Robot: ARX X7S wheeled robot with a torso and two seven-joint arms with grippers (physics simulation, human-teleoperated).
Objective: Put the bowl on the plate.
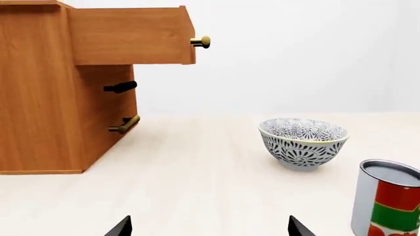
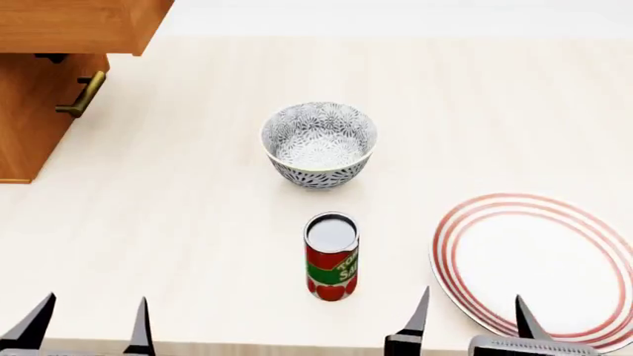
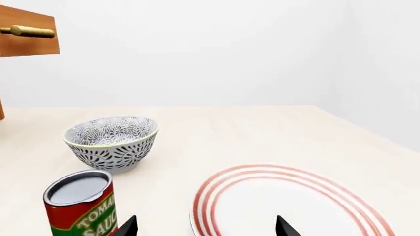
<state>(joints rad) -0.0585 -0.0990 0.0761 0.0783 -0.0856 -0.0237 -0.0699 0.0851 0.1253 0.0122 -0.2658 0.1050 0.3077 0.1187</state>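
The bowl (image 2: 319, 142), white with a grey floral pattern, stands upright near the middle of the table; it also shows as the bowl (image 1: 303, 142) and the bowl (image 3: 113, 141). The plate (image 2: 542, 265), white with red rings, lies flat at the front right, also seen as the plate (image 3: 288, 204). My left gripper (image 2: 89, 322) is open at the front left edge, holding nothing, with its tips low in the left wrist view (image 1: 210, 227). My right gripper (image 2: 471, 319) is open over the plate's near left rim, its tips apart in the right wrist view (image 3: 205, 227).
A red tomato-sauce can (image 2: 331, 256) stands upright between the bowl and the front edge, left of the plate. A wooden cabinet (image 2: 40, 89) with an open drawer (image 1: 131, 37) and brass handles stands at the back left.
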